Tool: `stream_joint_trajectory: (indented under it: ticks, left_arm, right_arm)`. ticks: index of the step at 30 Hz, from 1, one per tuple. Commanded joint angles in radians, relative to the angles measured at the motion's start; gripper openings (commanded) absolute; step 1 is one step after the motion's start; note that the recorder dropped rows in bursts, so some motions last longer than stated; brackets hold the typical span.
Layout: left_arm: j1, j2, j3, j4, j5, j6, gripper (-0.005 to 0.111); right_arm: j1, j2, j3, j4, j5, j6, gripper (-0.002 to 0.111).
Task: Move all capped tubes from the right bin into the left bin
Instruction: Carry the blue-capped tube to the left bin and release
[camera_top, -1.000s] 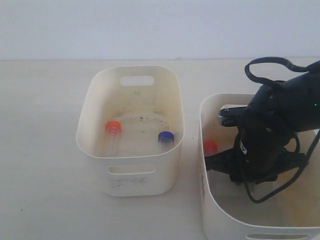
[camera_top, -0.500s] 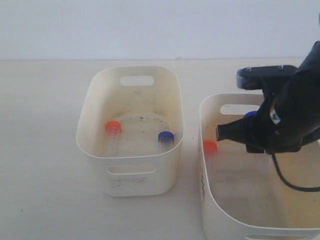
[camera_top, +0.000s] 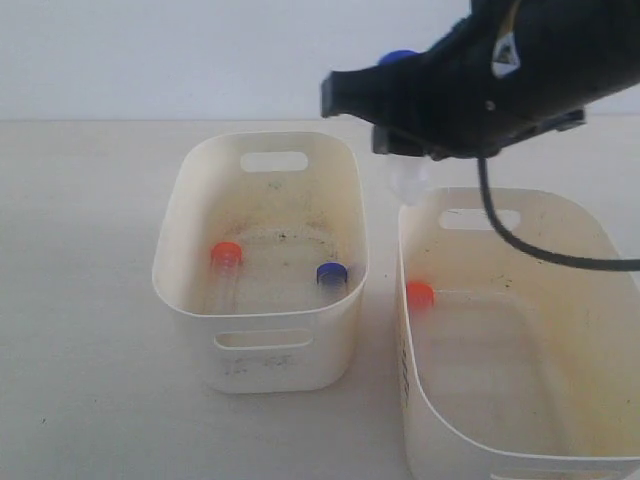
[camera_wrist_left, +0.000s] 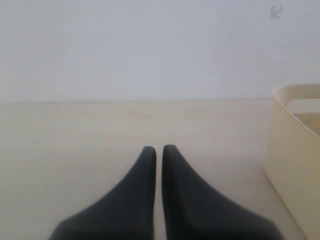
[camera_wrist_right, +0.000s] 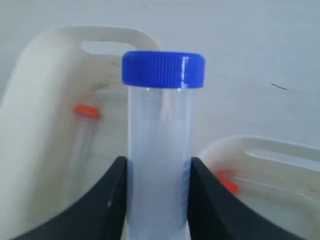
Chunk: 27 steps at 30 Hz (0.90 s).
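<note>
Saw a pale table (camera_top: 80, 300) filling the exterior view up to a white wall (camera_top: 150, 50), with open surface across the whole left part and along the lower left. Found the right bin (camera_top: 600, 235) at lower right, cut off by the bottom and right edges of the frame. Found the left bin (camera_top: 175, 240) at centre-left, with only a narrow strip of table parting the two facing walls. Noted both rims open upward.

Saw the right arm (camera_top: 520, 60) reaching in from the upper right, well above both rims. Placed the right gripper (camera_top: 405, 140) just above the far-left corner of the right bin in the frame, over the strip between the bins. Found its fingers (camera_wrist_right: 107, 200) pinching the blue-capped tube (camera_wrist_right: 159, 150) on both sides of the clear body, held upright, cap standing free past the fingertips and clear tip poking out below the gripper.

Saw the left gripper (camera_wrist_left: 158, 150) low over open table, fingers pressed together with only a hairline slit between, a cream tub wall (camera_wrist_left: 295, 150) near one side.

Counted an orange-capped tube (camera_top: 226, 253) and a second blue-capped tube (camera_top: 331, 272) lying apart on the left bin's floor. Spotted a last orange-capped tube (camera_top: 420, 294) in the right bin, against its left wall.
</note>
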Motion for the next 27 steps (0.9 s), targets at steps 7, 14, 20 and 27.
stream_joint_trajectory:
  ticks: [7, 14, 20, 27]
  left_arm:
    - [-0.007, 0.004, -0.002, -0.003, -0.007, -0.004, 0.004]
    - [-0.007, 0.004, -0.002, -0.003, -0.007, -0.004, 0.004]
    - [-0.007, 0.004, -0.002, -0.003, -0.007, -0.004, 0.004]
    - [-0.007, 0.004, -0.002, -0.003, -0.007, -0.004, 0.004]
  right_arm:
    - [0.068, 0.215, -0.037, 0.114, -0.199, 0.009, 0.000]
    - [0.086, 0.262, -0.037, 0.128, -0.297, -0.005, 0.000]
    - [0.086, 0.264, -0.037, 0.129, -0.297, -0.007, 0.001]
    - [0.086, 0.264, -0.037, 0.129, -0.260, -0.008, 0.038]
